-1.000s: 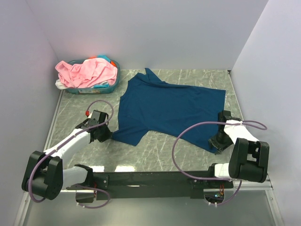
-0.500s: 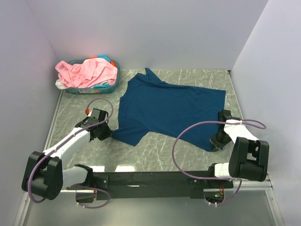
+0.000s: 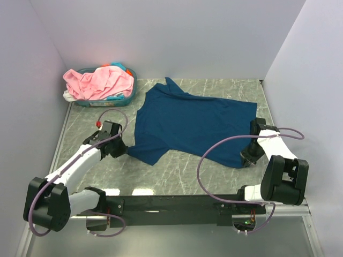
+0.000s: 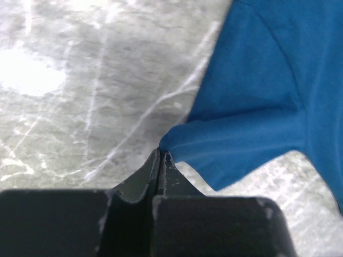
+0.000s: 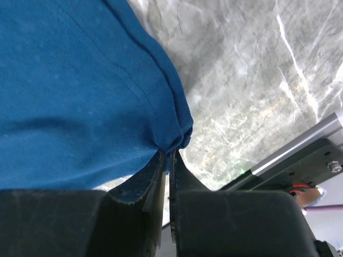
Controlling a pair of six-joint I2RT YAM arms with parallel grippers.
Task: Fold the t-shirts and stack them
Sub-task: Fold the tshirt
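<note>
Pinching both ends of the dark blue t-shirt (image 3: 193,126), the two arms reach out low over the grey marble-look table (image 3: 177,174).

L side: left gripper (image 3: 126,151) is at the near-left sleeve of the shirt. Wrist cam shows its fingers (image 4: 153,168) pressed fully together, w/ the sleeve's rolled edge bunched right at the tips. The cloth looks nipped there, though only a sliver is caught. Bare tabletop lies to the left of the sleeve.

R side: right gripper (image 3: 248,159) is at the near-right corner of the shirt. Its wrist cam shows the jaws closed, w/ the hemmed corner gathered into a small wad between the tips (image 5: 167,155). The stitched hem runs up and away from the pinch.

Shirt itself: spread mostly flat across mid-table, collar end toward the left, body running to the right. A few soft wrinkles near the far sleeve; no print visible on the side facing up.

Back-left corner: teal basket (image 3: 132,85) against the wall, heaped w/ a pink t-shirt (image 3: 99,81); some pale cloth (image 3: 68,96) pokes out at its left edge. Basket is just beside the blue shirt.
</note>
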